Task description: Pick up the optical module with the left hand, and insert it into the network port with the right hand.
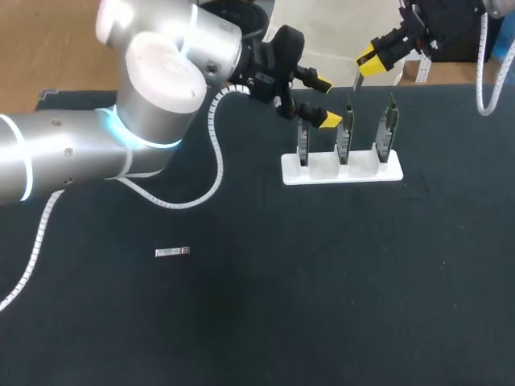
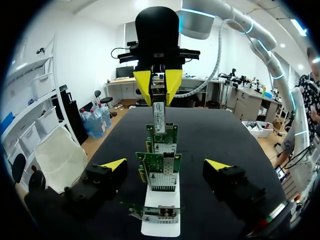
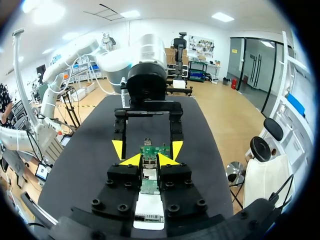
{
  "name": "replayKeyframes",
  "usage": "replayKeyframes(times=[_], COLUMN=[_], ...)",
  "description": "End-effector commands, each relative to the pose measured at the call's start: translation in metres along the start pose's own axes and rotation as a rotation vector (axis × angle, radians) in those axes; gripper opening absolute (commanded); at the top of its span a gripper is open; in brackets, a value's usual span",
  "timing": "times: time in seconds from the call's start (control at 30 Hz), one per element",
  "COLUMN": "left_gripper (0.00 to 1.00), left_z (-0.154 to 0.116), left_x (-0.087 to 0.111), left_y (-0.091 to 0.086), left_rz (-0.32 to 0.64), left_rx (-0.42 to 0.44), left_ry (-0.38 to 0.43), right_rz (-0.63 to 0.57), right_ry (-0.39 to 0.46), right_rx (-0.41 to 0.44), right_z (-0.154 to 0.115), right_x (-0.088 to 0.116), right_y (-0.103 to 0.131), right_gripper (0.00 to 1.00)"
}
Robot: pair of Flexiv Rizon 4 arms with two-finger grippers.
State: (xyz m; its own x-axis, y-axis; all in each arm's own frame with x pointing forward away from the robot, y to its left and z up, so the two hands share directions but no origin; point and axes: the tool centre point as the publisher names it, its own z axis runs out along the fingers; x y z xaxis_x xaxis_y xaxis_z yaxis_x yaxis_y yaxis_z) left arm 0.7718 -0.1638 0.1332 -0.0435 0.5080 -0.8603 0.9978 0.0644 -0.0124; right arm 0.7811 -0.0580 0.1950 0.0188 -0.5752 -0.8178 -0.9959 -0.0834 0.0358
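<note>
The optical module is clamped between the fingers of the right gripper, just above the white stand. Its long axis is upright and its lower end is turned down toward the middle card. Three upright cards are carried by the stand. The left gripper is spread apart astride the stand's near end, with nothing gripped. A second module is seen lying flat, well apart from the stand. A straight descent seems called for.
</note>
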Motion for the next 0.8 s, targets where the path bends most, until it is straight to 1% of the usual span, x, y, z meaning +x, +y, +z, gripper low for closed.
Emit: replayKeyframes(times=[0.03, 0.8], left_gripper=[1.00, 1.00], left_z=[0.0003, 0.0047], left_x=[0.0012, 0.0044], left_y=[0.0050, 0.0044], left_rz=[-0.007, -0.019], left_rx=[0.011, 0.043], left_ry=[0.020, 0.040], right_rz=[-0.001, -0.008], right_ry=[-0.001, 0.004], right_rx=[0.004, -0.006], right_z=[0.0007, 0.0028], right_x=[0.0000, -0.0018], right_y=[0.0012, -0.0005], right_gripper=[0.00, 0.00])
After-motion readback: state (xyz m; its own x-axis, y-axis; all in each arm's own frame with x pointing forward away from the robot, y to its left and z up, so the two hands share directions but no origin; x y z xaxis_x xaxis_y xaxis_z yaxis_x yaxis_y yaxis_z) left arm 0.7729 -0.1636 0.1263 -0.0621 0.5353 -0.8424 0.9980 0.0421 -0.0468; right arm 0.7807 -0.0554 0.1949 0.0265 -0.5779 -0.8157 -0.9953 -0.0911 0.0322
